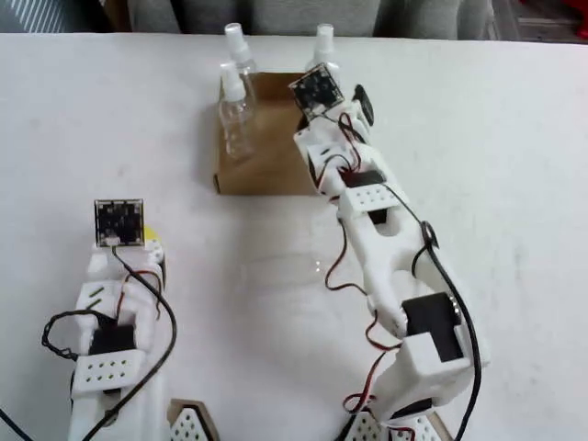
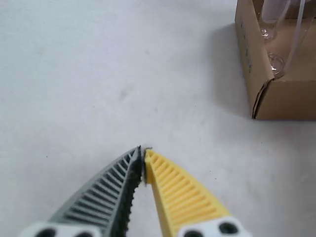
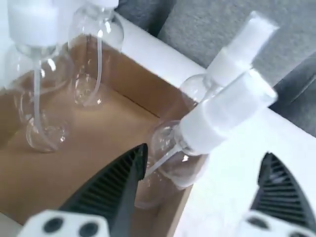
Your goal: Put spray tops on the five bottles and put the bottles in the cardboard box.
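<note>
The cardboard box (image 1: 266,156) lies open at the table's far middle. Clear bottles with white spray tops stand in it: one (image 1: 235,115) at its left side, two others (image 1: 241,46) (image 1: 323,44) at the far edge. My right gripper (image 3: 205,153) hangs open over the box's right far corner, its black fingers (image 3: 116,185) on either side of a tilted capped bottle (image 3: 217,118) without touching it. Another capped bottle (image 3: 237,54) stands just behind, and two more (image 3: 37,74) (image 3: 94,49) stand deeper in the box (image 3: 98,133). My left gripper (image 2: 143,150) is shut and empty, low over bare table.
The right arm (image 1: 367,202) stretches from the near edge up to the box. The left arm (image 1: 115,303) sits at the near left. The box's corner (image 2: 269,94) lies ahead of the left gripper. A grey backdrop (image 3: 207,29) lies beyond the table's far edge.
</note>
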### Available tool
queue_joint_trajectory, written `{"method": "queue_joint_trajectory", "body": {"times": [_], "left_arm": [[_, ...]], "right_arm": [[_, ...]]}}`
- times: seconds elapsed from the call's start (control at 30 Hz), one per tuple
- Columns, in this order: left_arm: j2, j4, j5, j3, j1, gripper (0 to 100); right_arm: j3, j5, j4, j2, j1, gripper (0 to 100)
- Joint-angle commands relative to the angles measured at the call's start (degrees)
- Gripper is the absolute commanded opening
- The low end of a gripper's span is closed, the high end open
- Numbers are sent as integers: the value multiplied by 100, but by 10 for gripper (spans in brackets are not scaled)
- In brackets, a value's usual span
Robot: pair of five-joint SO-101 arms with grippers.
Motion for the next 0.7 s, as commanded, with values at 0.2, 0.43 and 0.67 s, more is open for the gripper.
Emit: {"method": "queue_joint_trajectory", "body": {"times": [0.2,0.43,0.67], "left_arm": [[31,-167,-53,-396,84,24],[31,-167,-53,-396,84,24],[31,-167,-53,-396,75,24]], "right_arm": [[-62,-132,848,-989,4,368],[-53,-695,2246,-2035,-4,368],[-53,-695,4356,-3213,101,285]]}}
